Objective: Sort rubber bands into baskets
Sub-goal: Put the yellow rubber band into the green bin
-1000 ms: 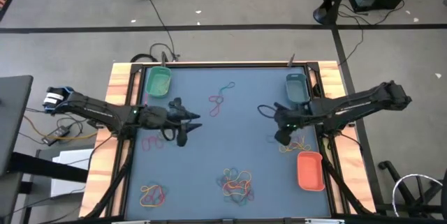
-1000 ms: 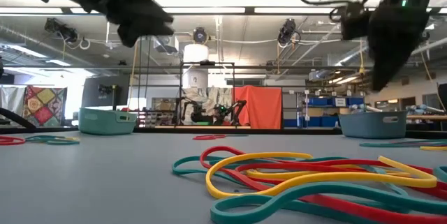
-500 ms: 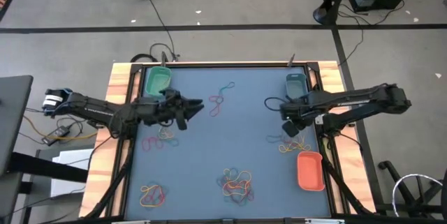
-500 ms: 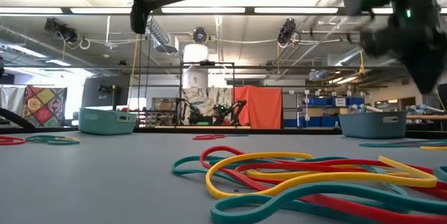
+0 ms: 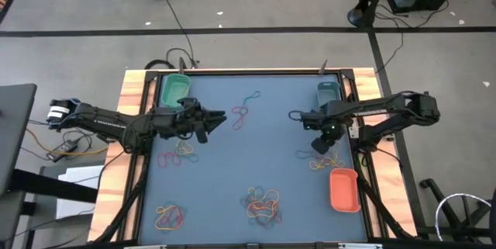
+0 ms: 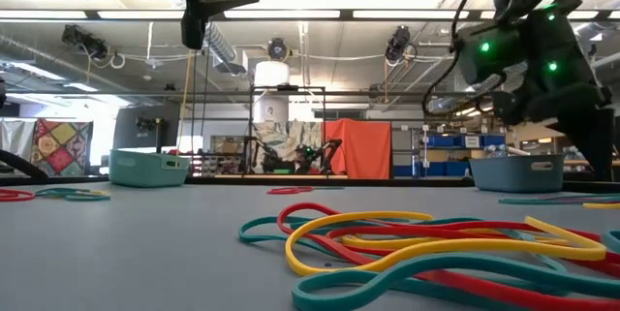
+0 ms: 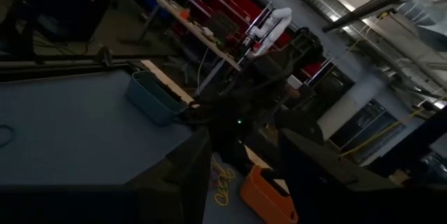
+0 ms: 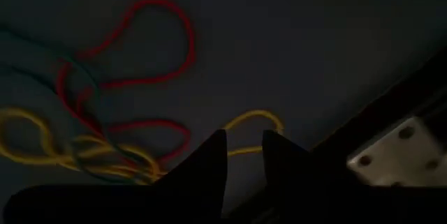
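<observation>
The right end effector (image 5: 320, 146), fingers narrowly parted and empty, is poised over tangled red and yellow rubber bands (image 8: 105, 133); descent and closing are judged next.

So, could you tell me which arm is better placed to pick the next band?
The right, probably. The right gripper hangs open just above the bands beside the orange basket. The left gripper is raised, level, over bare table.
</observation>
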